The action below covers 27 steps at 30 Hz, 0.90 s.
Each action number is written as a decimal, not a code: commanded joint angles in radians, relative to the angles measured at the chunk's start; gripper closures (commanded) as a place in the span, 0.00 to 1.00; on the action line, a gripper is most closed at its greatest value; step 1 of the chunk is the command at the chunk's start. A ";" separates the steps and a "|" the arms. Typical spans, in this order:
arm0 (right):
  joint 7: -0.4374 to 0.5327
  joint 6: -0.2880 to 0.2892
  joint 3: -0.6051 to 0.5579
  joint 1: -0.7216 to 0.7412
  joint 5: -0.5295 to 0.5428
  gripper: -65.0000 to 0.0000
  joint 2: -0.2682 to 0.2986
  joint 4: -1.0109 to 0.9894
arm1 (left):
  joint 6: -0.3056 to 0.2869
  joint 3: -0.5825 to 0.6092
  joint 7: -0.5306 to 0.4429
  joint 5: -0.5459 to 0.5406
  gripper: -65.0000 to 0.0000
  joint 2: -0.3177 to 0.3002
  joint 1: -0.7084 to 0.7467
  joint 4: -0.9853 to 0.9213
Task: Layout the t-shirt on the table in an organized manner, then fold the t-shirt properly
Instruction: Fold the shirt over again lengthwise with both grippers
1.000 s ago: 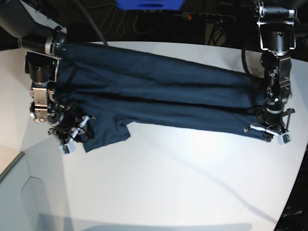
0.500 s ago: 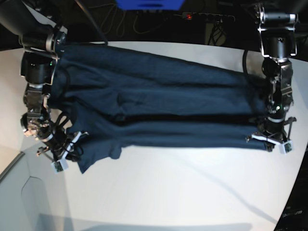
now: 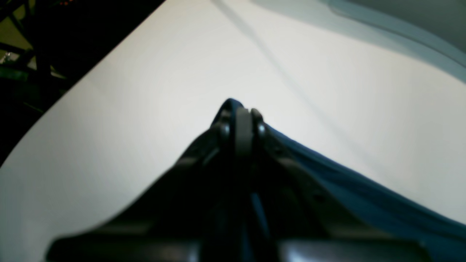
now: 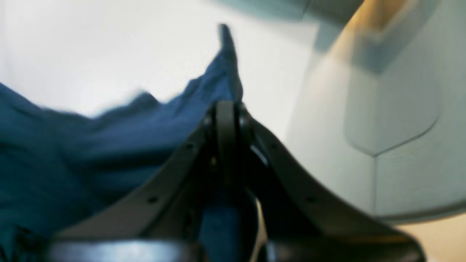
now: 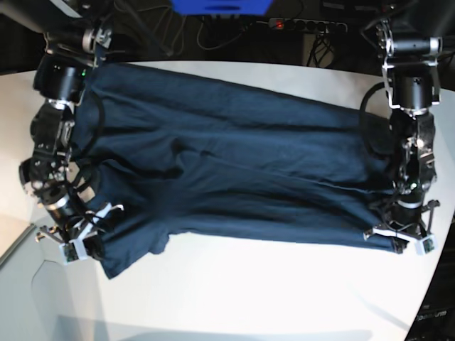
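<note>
Pinching t-shirt (image 5: 234, 170) edges, both hands near table (image 5: 284, 298) rims.

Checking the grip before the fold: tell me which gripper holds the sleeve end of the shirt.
The right gripper: the t-shirt bulges into a sleeve there; the left gripper holds a straight edge.

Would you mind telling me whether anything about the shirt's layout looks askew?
Yes: the t-shirt is not flat. Long creases cross its middle, and its corner by the right gripper is bunched, while the edge toward the left gripper is straight.
</note>
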 commanded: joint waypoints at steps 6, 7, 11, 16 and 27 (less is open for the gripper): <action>0.026 0.013 0.006 -0.171 0.015 1.00 -0.039 0.228 | 0.005 -0.005 -0.029 -0.001 1.00 -0.011 0.000 0.024; 0.026 0.013 0.006 -0.201 0.015 1.00 -0.048 0.261 | 0.005 -0.005 -0.029 -0.001 1.00 -0.011 0.010 0.027; 0.026 0.013 0.006 -0.325 0.016 1.00 -0.082 0.382 | 0.005 -0.008 -0.030 -0.001 1.00 -0.011 0.056 0.081; 0.027 0.013 0.006 -0.446 0.016 1.00 -0.101 0.498 | 0.005 -0.013 -0.030 -0.001 1.00 -0.011 0.159 0.201; 0.027 0.013 0.004 -0.635 0.114 1.00 -0.093 0.524 | 0.004 -0.091 -0.033 -0.001 1.00 0.010 0.353 0.285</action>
